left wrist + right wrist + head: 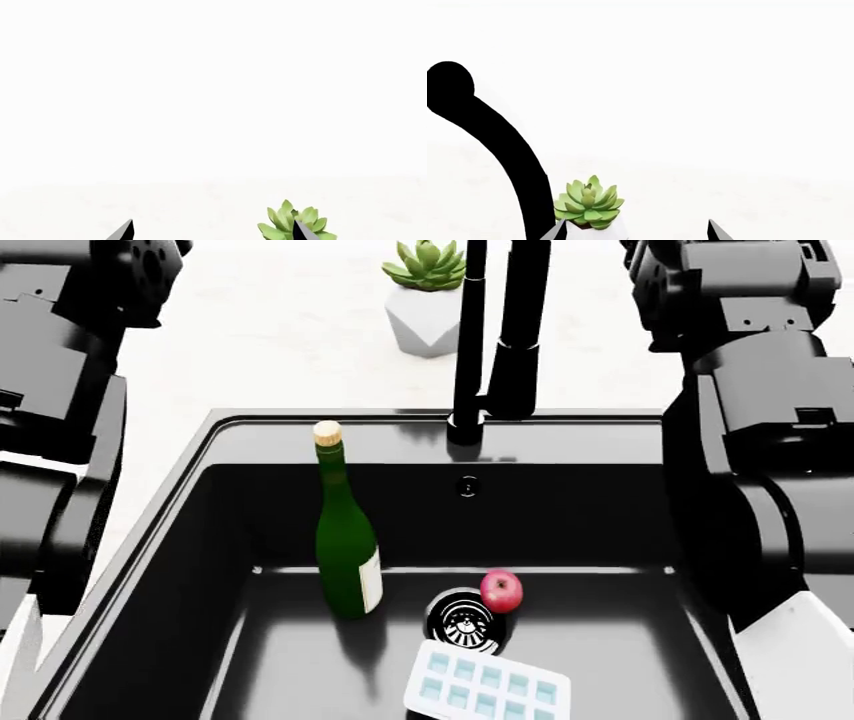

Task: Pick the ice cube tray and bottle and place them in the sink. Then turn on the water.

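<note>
Both sets of jaws read wide and hold nothing for me: the left gripper (212, 231) and right gripper (636, 231) show only dark tips, spread apart. From my head camera, the bottle (346, 540) stands upright in the sink (160, 570). At its 4 o'clock lies the ice cube tray (486, 687) (flat, near the drain (463, 621)), with a red apple (501, 591) just beside that drain.
</note>
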You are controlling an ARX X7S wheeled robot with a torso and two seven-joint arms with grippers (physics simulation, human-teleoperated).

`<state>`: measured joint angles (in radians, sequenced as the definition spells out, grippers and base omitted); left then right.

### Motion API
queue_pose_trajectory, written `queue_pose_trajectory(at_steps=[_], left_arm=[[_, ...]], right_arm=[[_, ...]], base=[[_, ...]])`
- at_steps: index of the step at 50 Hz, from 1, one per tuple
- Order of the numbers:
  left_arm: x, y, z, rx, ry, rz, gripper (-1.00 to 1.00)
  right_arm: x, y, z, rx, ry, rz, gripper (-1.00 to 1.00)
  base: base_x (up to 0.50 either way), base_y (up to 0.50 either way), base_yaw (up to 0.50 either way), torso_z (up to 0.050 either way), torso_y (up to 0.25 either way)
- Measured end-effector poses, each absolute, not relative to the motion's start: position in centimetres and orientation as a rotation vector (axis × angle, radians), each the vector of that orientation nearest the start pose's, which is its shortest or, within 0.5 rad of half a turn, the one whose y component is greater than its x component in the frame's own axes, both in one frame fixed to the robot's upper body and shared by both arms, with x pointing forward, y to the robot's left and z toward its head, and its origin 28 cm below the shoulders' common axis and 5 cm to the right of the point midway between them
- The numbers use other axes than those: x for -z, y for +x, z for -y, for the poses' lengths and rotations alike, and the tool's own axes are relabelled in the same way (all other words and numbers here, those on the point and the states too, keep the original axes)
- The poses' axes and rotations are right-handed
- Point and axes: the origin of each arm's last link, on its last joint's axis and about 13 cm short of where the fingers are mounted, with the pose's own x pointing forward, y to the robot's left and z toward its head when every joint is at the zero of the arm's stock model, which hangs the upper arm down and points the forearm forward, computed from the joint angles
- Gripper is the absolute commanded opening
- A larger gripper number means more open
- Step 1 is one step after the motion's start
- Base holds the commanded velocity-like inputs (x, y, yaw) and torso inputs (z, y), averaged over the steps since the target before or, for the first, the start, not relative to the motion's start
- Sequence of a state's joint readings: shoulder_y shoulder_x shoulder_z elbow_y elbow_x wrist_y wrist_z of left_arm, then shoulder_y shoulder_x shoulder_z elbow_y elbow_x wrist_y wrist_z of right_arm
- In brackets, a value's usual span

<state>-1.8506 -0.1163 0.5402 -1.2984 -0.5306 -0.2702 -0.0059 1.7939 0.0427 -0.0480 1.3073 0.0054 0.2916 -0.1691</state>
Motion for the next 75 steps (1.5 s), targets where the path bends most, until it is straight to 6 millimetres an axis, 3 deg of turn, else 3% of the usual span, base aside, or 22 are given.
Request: queue_pose_trajectory(at_steps=[59, 75], left_arm=[[-38.9, 42.3, -23.5, 0.013, 0.023, 0.206, 1.00], [-38.8, 42.4, -23.4, 0.011, 0.013, 0.204, 1.00]], right_arm=[[-35.7, 43.2, 11.3, -0.133, -0.023, 0.144, 1.00], [-34.7, 43.3, 11.3, -0.134, -0.009, 0.123, 1.00]], base=[[0.00, 0.00, 0.00, 0.000, -0.142], [0.00, 0.00, 0.00, 0.000, -0.003]])
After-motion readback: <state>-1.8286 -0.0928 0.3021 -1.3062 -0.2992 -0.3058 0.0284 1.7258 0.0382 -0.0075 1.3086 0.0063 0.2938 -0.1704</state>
